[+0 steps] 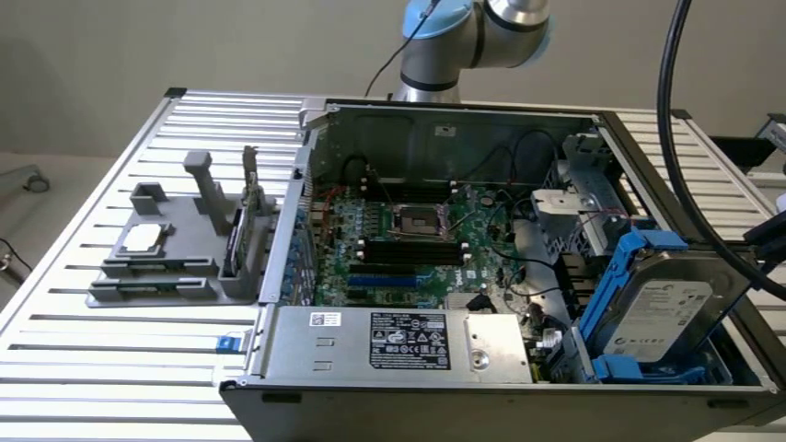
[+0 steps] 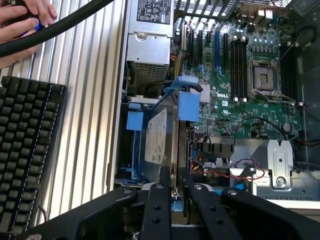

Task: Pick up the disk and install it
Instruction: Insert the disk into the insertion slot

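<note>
The disk (image 1: 664, 318) is a silver-grey drive with a white label in a blue carrier. It stands tilted on edge at the drive bay in the open computer case's (image 1: 448, 115) corner, at the exterior view's right. In the wrist view the disk (image 2: 156, 135) appears nearly edge-on, with its blue carrier (image 2: 187, 102) beside it. My gripper (image 2: 175, 192) sits over the disk's near edge. Its two black fingers (image 2: 159, 205) stand close together on either side of that thin edge and clamp it.
A silver power supply box (image 1: 393, 341) lies beside the bay, and the green motherboard (image 1: 406, 239) fills the case floor. A grey fixture (image 1: 184, 249) stands on the slatted table at the exterior view's left. A keyboard (image 2: 25, 150), a person's hand (image 2: 22, 20) and a thick black cable (image 2: 60, 25) lie beside the case.
</note>
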Action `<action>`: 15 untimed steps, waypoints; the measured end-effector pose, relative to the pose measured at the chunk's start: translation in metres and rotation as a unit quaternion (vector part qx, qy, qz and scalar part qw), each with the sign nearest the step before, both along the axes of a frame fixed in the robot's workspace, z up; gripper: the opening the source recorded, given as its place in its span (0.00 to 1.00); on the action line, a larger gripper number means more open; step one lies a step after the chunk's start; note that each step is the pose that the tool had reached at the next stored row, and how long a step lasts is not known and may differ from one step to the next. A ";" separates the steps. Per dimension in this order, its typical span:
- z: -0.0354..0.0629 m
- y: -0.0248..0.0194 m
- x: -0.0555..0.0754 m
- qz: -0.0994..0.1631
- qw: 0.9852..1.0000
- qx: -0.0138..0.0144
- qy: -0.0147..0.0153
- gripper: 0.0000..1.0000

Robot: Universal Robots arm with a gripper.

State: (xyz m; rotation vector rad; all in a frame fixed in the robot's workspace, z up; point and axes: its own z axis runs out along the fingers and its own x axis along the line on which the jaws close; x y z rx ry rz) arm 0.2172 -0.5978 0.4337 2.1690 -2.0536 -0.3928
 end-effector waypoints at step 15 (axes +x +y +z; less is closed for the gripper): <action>0.0011 -0.0007 -0.036 0.000 1.000 0.000 -0.002 0.41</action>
